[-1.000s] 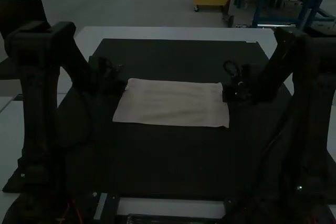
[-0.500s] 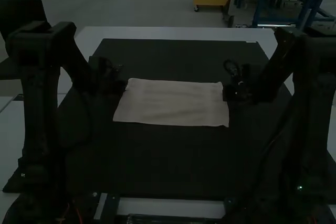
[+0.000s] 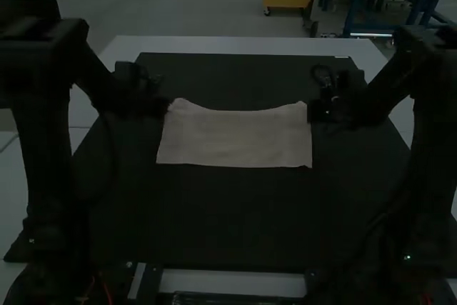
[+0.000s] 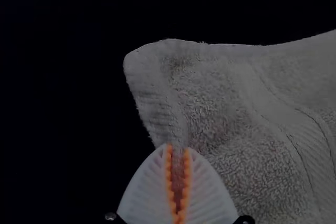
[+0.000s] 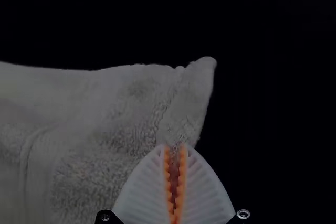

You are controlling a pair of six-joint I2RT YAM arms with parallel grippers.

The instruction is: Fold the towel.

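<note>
In the high view my left gripper (image 3: 163,107) is at the towel's far left corner and my right gripper (image 3: 315,111) at its far right corner. The pale towel (image 3: 234,139) lies as a wide rectangle, its far edge sagging between two lifted corners; the number of layers cannot be told. In the left wrist view the ribbed white fingers of the left gripper (image 4: 177,150) are closed on the edge of the towel (image 4: 210,98) beside a corner. The right wrist view has the right gripper (image 5: 174,149) likewise pinching the towel (image 5: 121,108) near a corner.
A black mat (image 3: 228,219) lies under the towel on a white table (image 3: 243,46). Both arms stand at the sides, the left arm (image 3: 50,141) and the right arm (image 3: 428,141), flanking the mat.
Both grippers have risen and shifted slightly outward and away, carrying the towel's far corners up. The far edge now sags in the middle, and the near edge has slid slightly away.
</note>
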